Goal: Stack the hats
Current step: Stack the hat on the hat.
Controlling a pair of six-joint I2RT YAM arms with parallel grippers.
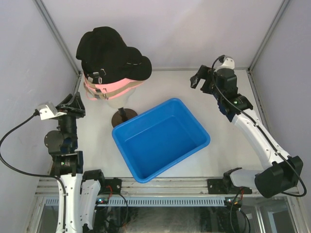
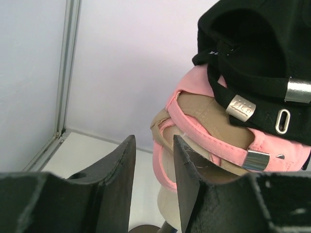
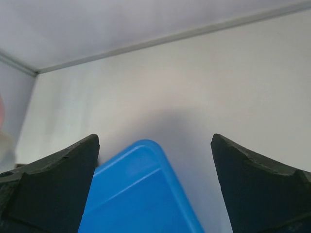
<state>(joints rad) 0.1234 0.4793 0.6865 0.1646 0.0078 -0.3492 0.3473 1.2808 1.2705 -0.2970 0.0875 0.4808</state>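
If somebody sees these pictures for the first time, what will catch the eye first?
The bright blue bin, empty, in the middle of the table, catches the eye first. Next is the pile of caps on the mannequin head at the far left: black caps on top, a pink cap and a tan cap beneath.

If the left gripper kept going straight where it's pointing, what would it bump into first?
Probably the pink hat low in the stack on the mannequin head. The left gripper aims near its edge, though, so it might slip past toward the back wall.
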